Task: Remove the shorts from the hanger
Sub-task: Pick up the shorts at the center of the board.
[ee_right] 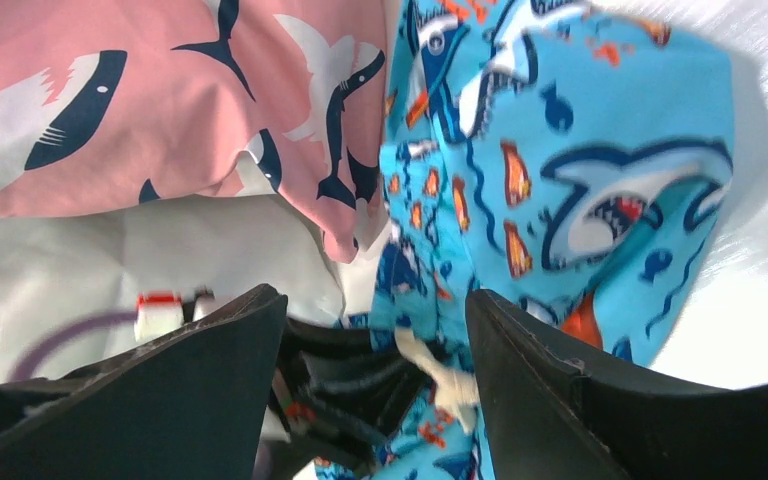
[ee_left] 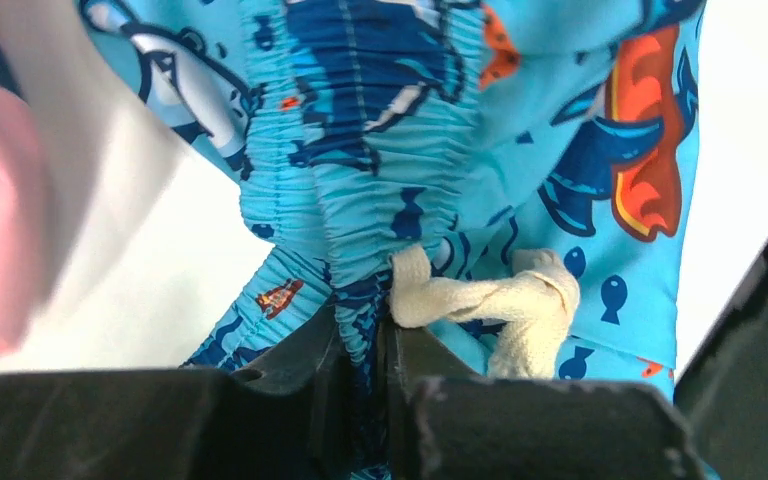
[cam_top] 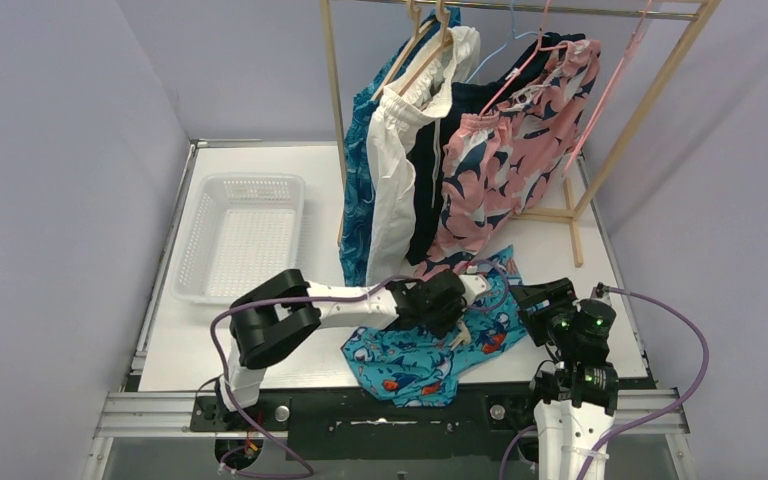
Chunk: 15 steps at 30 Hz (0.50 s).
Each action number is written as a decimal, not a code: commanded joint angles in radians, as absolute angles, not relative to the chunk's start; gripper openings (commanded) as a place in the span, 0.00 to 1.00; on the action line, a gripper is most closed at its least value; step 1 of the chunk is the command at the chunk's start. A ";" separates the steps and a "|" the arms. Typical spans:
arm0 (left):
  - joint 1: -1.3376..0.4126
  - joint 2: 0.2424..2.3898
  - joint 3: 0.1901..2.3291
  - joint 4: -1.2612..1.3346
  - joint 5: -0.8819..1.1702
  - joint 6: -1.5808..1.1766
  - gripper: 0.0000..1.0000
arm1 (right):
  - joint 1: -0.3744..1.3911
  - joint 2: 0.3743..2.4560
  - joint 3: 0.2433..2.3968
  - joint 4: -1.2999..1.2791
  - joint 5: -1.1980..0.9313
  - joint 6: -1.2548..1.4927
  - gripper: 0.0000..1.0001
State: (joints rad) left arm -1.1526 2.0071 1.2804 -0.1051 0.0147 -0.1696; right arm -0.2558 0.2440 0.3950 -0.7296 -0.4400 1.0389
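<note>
The teal shorts (cam_top: 420, 355) are spread on the table (cam_top: 200, 350) at its near edge. Their gathered waistband (ee_left: 360, 200) is pinched by the closed left gripper (ee_left: 365, 345). The right gripper (ee_right: 375, 320) is held open just beside them. Four other pairs (cam_top: 510, 160) are hung on the rack (cam_top: 335, 80).

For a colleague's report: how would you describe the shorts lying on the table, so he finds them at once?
From the wooden rack at the table's far side, come to the near edge. The teal shorts lie there on the table, waistband pinched in the left hand. Unlike the hanging pairs, they lie flat, with orange-marked cartoon fish.
</note>
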 commanded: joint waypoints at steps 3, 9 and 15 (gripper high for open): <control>-1.251 1.798 1.151 -0.143 -0.100 -0.212 0.00 | -0.262 0.235 0.417 -0.706 -0.429 1.054 0.67; -1.256 1.569 1.060 -0.182 -0.123 -0.221 0.00 | -0.261 0.232 0.415 -0.709 -0.427 1.066 0.67; -1.245 1.442 1.009 -0.279 -0.112 -0.242 0.00 | -0.262 0.231 0.398 -0.701 -0.443 1.084 0.67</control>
